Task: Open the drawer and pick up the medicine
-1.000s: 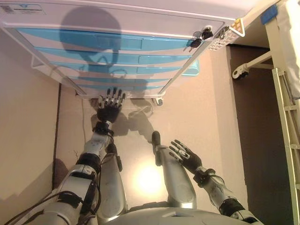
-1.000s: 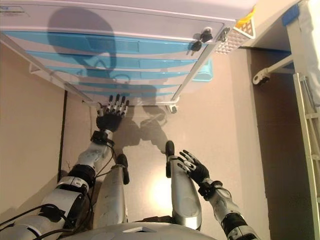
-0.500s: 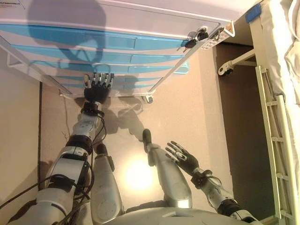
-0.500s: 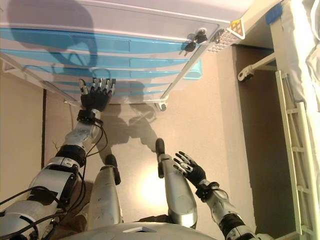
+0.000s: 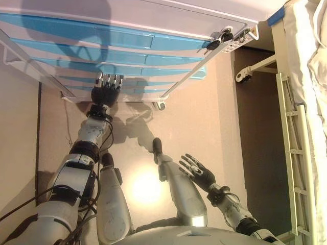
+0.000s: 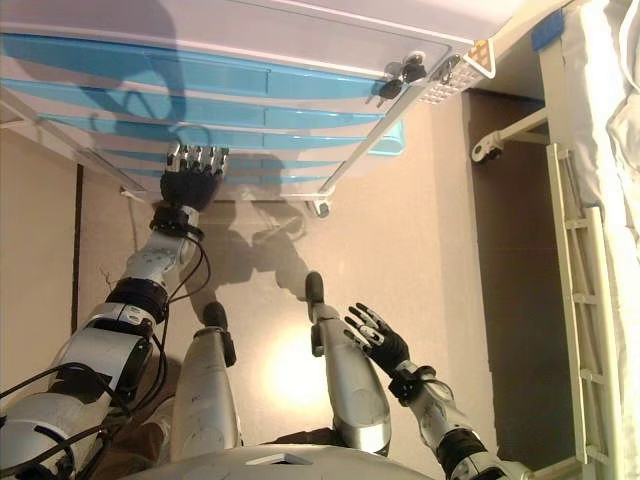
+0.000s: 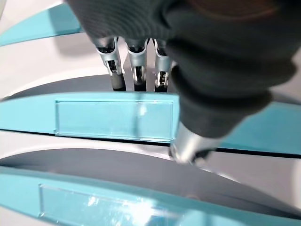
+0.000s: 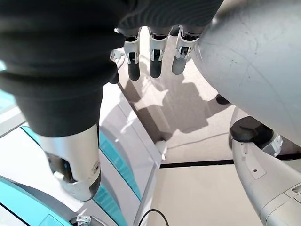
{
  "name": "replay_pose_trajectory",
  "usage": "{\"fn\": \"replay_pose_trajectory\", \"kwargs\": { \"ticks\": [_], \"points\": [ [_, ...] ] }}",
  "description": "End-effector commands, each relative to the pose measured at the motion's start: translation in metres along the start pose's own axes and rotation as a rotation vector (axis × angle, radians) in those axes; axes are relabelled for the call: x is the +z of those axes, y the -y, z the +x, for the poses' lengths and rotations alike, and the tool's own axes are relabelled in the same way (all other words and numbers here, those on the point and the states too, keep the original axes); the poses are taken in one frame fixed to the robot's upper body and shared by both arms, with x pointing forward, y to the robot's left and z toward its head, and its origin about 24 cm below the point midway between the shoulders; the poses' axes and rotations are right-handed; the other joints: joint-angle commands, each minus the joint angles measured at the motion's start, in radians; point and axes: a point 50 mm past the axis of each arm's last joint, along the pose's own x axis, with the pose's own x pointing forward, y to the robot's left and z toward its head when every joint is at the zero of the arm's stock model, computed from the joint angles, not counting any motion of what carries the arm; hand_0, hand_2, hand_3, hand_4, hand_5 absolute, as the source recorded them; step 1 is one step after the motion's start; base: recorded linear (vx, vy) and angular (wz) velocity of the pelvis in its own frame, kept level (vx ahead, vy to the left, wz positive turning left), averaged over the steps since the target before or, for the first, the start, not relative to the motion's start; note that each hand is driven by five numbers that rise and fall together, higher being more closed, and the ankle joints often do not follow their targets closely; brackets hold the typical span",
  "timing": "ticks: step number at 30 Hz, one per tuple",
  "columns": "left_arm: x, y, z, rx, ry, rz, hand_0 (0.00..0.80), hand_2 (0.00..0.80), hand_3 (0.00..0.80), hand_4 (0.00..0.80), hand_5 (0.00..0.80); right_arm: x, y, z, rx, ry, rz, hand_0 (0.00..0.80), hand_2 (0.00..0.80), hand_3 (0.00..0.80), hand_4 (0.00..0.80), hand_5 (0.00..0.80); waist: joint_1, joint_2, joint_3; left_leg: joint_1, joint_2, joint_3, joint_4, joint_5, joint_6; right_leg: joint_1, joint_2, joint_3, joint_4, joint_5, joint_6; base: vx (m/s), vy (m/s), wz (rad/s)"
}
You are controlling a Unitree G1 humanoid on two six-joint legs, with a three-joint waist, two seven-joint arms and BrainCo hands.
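Risen from below the cabinet, left robot hand (image 5: 106, 92) now reaches a lower blue drawer (image 7: 113, 117), fingers curling; right robot hand (image 5: 198, 172) spread wide, lower right.

Beige floor (image 5: 204, 127) lit by bright glare patch (image 5: 145, 186). Dark strip (image 5: 255, 132) seen along right. White bed rail (image 5: 294, 153) and bedding (image 5: 311, 46) at far right.
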Motion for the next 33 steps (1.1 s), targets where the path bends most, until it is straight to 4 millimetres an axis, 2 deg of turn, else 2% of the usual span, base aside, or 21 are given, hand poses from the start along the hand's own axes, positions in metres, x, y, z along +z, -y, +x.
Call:
{"fn": "replay_pose_trajectory", "kwargs": {
  "ticks": [1,5,13,22,30,33],
  "points": [
    [0.012,0.079,0.045,-0.339,0.036,0.01,0.8,0.8,0.8,0.8,0.8,-0.038,-0.002,-0.019,0.011,-0.137,0.046,0.0,0.0,0.0,0.0,0.0,0.022,0.03,0.02,0.035,-0.029,0.028,-0.107,0.069,0.054,0.062,0.013,-0.031,0.039,-0.03,-0.019,0.0,0.0,0.0],
    [0.006,0.064,0.037,-0.299,0.035,-0.028,0.8,0.8,0.8,0.8,0.8,-0.037,-0.003,-0.016,0.009,-0.136,0.05,0.0,0.0,0.0,0.0,0.0,0.031,0.032,0.024,0.044,-0.035,0.021,-0.123,0.077,0.053,0.072,0.011,-0.038,0.031,-0.029,-0.02,0.006,-0.017,0.05],
    [-0.01,0.017,0.006,-0.186,0.015,-0.064,0.8,0.8,0.8,0.8,0.8,-0.033,-0.006,-0.011,0.008,-0.127,0.047,0.0,0.0,0.0,0.0,0.0,0.047,0.039,0.031,0.065,-0.045,0.013,-0.155,0.093,0.05,0.085,0.009,-0.052,0.024,-0.029,-0.023,0.001,-0.004,0.01],
    [-0.043,-0.044,-0.061,-0.041,0.003,-0.16,0.8,0.8,0.8,0.8,0.8,-0.027,-0.001,-0.012,-0.012,-0.113,0.031,0.0,0.0,0.0,0.0,0.0,0.076,0.062,0.039,0.093,-0.057,-0.004,-0.187,0.116,0.046,0.104,0.002,-0.078,0.028,-0.04,-0.029,0.0,0.006,0.04],
    [-0.082,-0.074,-0.124,0.056,-0.061,-0.206,0.8,0.8,0.8,0.8,0.8,-0.023,-0.001,-0.011,-0.034,-0.099,0.026,0.0,0.0,0.0,0.0,0.0,0.109,0.075,0.039,0.125,-0.063,-0.034,-0.226,0.14,0.04,0.126,0.001,-0.112,0.029,-0.051,-0.032,0.006,-0.016,0.06],
    [-0.087,-0.082,-0.143,0.106,-0.104,-0.21,0.8,0.8,0.8,0.8,0.8,-0.022,0.0,-0.012,-0.042,-0.093,0.02,0.0,0.0,0.0,0.0,0.0,0.12,0.082,0.039,0.133,-0.065,-0.044,-0.234,0.146,0.037,0.135,-0.001,-0.124,0.029,-0.055,-0.034,0.004,-0.02,0.17]
  ]
}}
